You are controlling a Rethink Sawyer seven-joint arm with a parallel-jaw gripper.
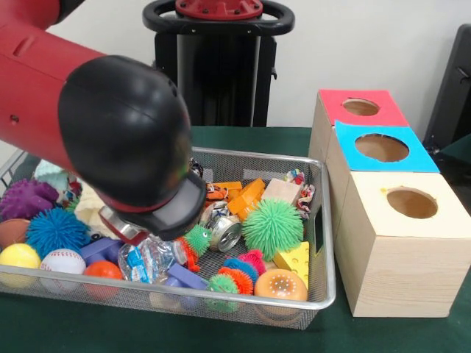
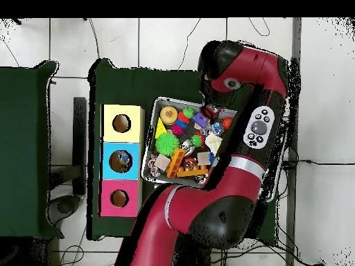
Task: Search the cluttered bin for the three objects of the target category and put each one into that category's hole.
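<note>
Arm (image 1: pixel 110 125): red-and-black, bent low over wire bin (image 1: pixel 324 243) on green counter (image 1: pixel 412 334) | Gripper (image 1: pixel 125 228): buried among toys, open or closed cannot be told | Nearby: green spiky ball (image 1: pixel 272 226), cheese wedge (image 1: pixel 293 259) | Boxes: red (image 1: pixel 360 107), blue (image 1: pixel 381 147), cream (image 1: pixel 411 202) holes beside bin

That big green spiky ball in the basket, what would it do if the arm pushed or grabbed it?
The green spiky ball looks soft, so its thin spikes would probably bend and squash under a grip. Being round, it might roll, though the spikes and the toys packed around it likely slow that. It probably weighs little.
</note>
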